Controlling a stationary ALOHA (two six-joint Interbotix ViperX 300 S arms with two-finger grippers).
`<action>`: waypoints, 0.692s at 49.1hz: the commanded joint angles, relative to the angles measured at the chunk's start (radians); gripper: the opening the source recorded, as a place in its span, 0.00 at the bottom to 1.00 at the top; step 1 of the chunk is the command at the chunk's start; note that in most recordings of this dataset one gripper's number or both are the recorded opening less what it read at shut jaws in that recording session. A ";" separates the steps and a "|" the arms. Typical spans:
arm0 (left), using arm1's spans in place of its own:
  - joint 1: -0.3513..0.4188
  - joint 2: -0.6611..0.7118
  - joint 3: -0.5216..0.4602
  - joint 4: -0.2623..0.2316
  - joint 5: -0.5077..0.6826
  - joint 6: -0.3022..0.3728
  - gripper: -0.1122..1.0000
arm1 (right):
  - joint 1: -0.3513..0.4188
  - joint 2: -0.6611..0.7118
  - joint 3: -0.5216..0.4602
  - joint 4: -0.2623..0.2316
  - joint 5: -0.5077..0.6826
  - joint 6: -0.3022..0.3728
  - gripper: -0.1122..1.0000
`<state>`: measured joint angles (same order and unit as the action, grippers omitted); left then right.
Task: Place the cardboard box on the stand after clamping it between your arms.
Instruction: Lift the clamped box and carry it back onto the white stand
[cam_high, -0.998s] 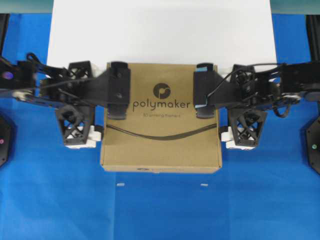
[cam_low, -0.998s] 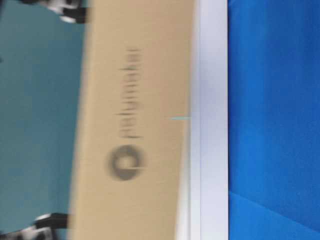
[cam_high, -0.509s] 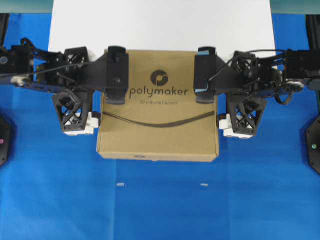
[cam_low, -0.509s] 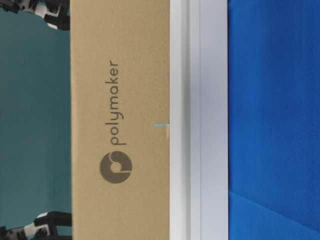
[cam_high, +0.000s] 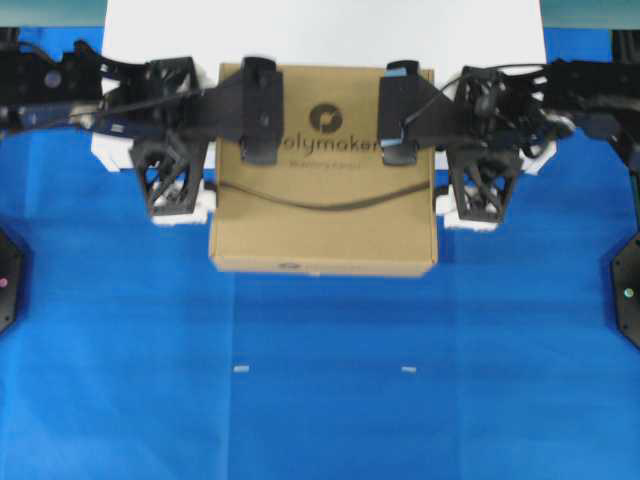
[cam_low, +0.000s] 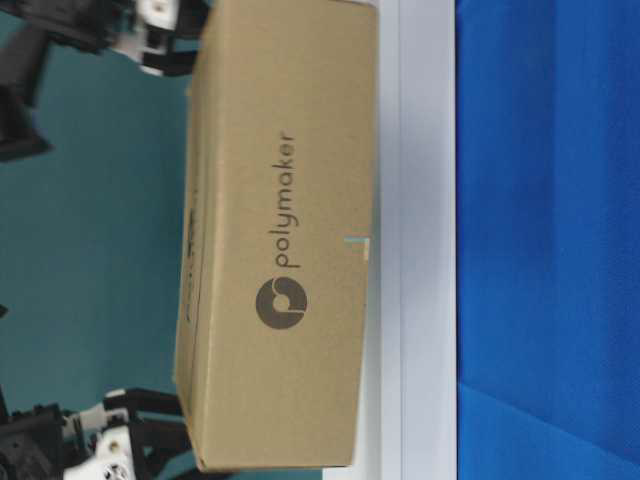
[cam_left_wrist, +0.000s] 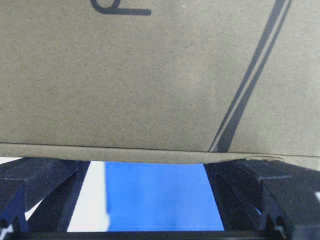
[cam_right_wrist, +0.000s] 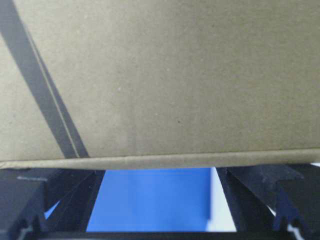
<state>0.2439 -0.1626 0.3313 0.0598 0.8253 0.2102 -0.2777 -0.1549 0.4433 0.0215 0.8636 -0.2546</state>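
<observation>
I observe the cardboard box (cam_high: 325, 195) held between the two arms, its far part over the near edge of the stand (cam_high: 320, 30), its near part over the blue cloth (cam_high: 320, 380) covering the surface; in the table-level view the box (cam_low: 285, 240) sits slightly tilted against the white stand (cam_low: 425, 240), and I cannot tell whether it rests on it or is held just clear.

Left tool (cam_high: 215, 150): I see its fingers spread wide, set against the left side of the box; one black pad (cam_high: 262, 108) lies across the box top near the logo; the lattice finger (cam_high: 175, 180) stands at the box's left wall; its wrist view shows the box side (cam_left_wrist: 160, 75) filling the frame, with both fingers (cam_left_wrist: 35, 185) below it and apart.

Right tool (cam_high: 440, 150): I note the same arrangement mirrored; its jaws are wide apart, one pad (cam_high: 402, 110) lies over the box top, the lattice finger (cam_high: 480, 185) stands at the right wall; the wrist view shows the box (cam_right_wrist: 160, 75) close above the separated fingers (cam_right_wrist: 260, 190).

Neither tool pinches the box between its own fingers; the box is pressed from both sides by the arms; two small pale marks (cam_high: 240, 369) lie on the cloth nearer the camera, well apart from the box.
</observation>
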 joint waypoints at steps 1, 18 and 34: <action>-0.003 0.017 -0.153 -0.012 -0.110 -0.005 0.87 | 0.005 0.005 -0.175 0.095 -0.153 -0.026 0.98; 0.115 0.084 -0.169 -0.012 -0.112 0.054 0.87 | -0.118 0.026 -0.216 0.284 -0.166 -0.244 0.98; 0.172 0.144 -0.268 -0.012 -0.130 0.112 0.87 | -0.196 0.074 -0.215 0.327 -0.163 -0.359 0.98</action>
<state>0.4357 -0.0245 0.2286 0.0660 0.8253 0.3559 -0.5292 -0.0920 0.3682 0.2393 0.8483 -0.5967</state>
